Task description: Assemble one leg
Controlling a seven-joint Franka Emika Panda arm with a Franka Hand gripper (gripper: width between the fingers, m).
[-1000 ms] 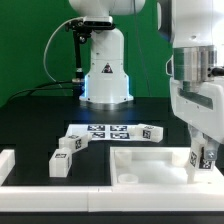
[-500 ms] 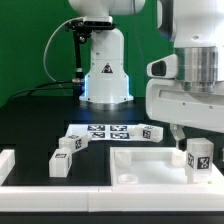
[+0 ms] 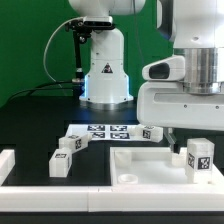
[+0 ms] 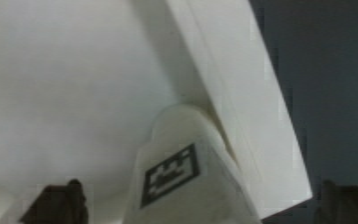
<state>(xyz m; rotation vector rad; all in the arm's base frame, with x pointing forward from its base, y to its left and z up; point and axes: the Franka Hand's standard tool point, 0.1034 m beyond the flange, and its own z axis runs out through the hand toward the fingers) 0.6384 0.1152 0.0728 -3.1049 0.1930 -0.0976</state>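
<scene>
A white leg [image 3: 200,157] with a black-and-white tag stands upright on the large white panel [image 3: 145,163], near the panel's end at the exterior view's right. My gripper [image 3: 198,135] hangs just above it, open. In the wrist view the leg [image 4: 194,165] sits between my two dark fingertips [image 4: 60,202] with a gap on each side, so my gripper [image 4: 202,205] is not touching it. The panel [image 4: 69,90] fills most of that view.
Two more legs [image 3: 66,157] lie on the black table at the exterior view's left, and another [image 3: 151,132] lies beside the marker board [image 3: 100,131]. A white part [image 3: 6,165] sits at the far left edge. The robot base [image 3: 104,70] stands behind.
My gripper has let go of the leg and its body has turned. The leg stays standing on the panel, now fully visible below the gripper.
</scene>
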